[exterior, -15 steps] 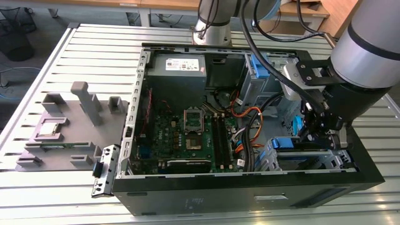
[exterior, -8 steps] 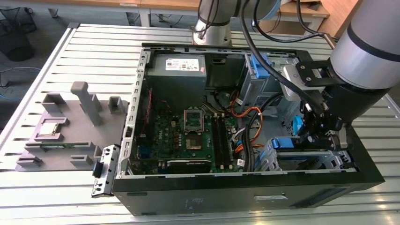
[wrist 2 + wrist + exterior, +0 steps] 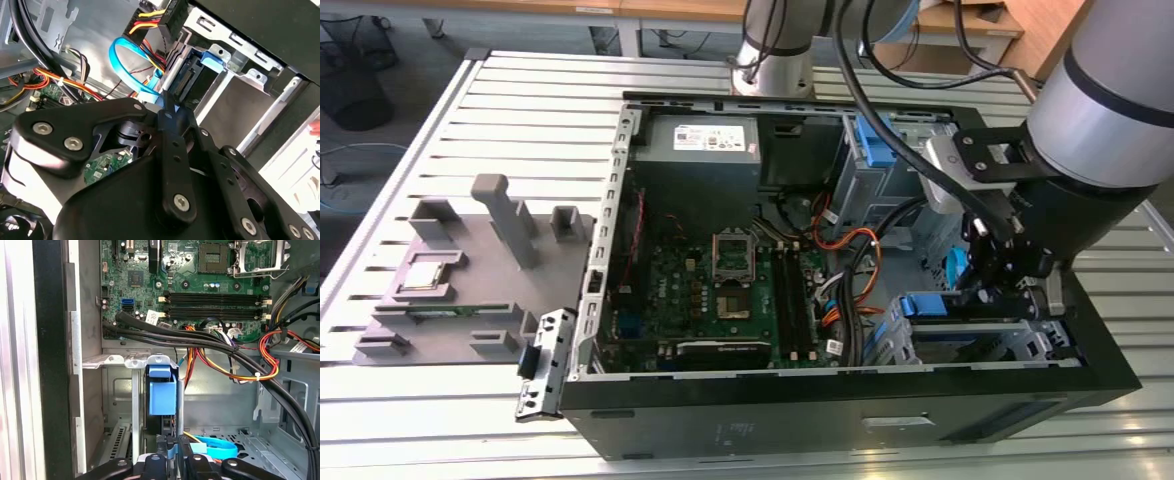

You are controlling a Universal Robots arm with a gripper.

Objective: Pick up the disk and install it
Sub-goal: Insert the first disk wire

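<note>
The disk [image 3: 162,395] stands on edge in the metal drive cage [image 3: 125,360] at the case's front corner, its bright blue frame facing the first wrist camera. In the second wrist view the disk [image 3: 192,67] shows a silver edge and a blue clip against the cage [image 3: 250,75]. My gripper [image 3: 174,444] is part open at the disk's near edge, with the black fingertips [image 3: 167,107] slightly apart. In the exterior view the gripper [image 3: 987,295] hangs over the cage [image 3: 994,325] at the right, with the blue of the disk [image 3: 937,305] just beside it.
The open computer case [image 3: 854,400] holds a motherboard [image 3: 720,290], a power supply [image 3: 700,140] and bundles of black and orange cables [image 3: 225,347] close to the cage. A blue flat cable [image 3: 120,60] loops beside the disk. A grey foam tray [image 3: 454,290] lies at the exterior view's left.
</note>
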